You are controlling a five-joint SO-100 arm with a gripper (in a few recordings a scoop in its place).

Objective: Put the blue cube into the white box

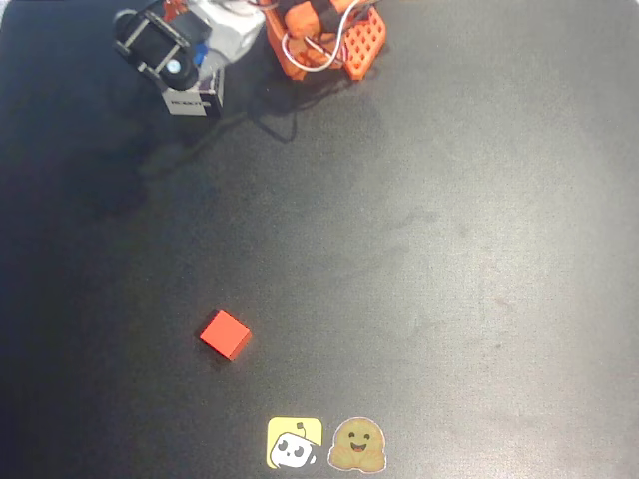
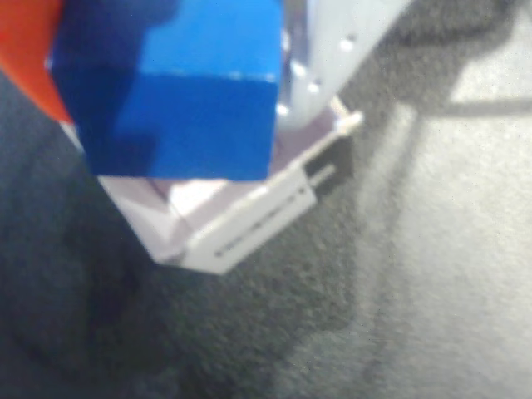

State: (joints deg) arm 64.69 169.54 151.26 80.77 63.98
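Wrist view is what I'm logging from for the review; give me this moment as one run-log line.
gripper: opening, letting go of blue cube | cube: above white box, being released | red cube: on table, apart

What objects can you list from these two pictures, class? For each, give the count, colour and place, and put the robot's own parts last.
Small matte blue cube: one, bright blue, close before the wrist camera, just above the box's opening.
Small square white open-topped box: one, white with a dark printed label on its side, at the top left of the overhead view under the gripper.
Small red cube: one, red, alone on the table, lower left of centre in the overhead view.
Stickers: two, a yellow one and a tan smiling one, at the table's bottom edge.
Table: one, black.
Robot arm: one, orange and white, top edge.
Gripper: one, over the box, opening to let go of the blue cube.
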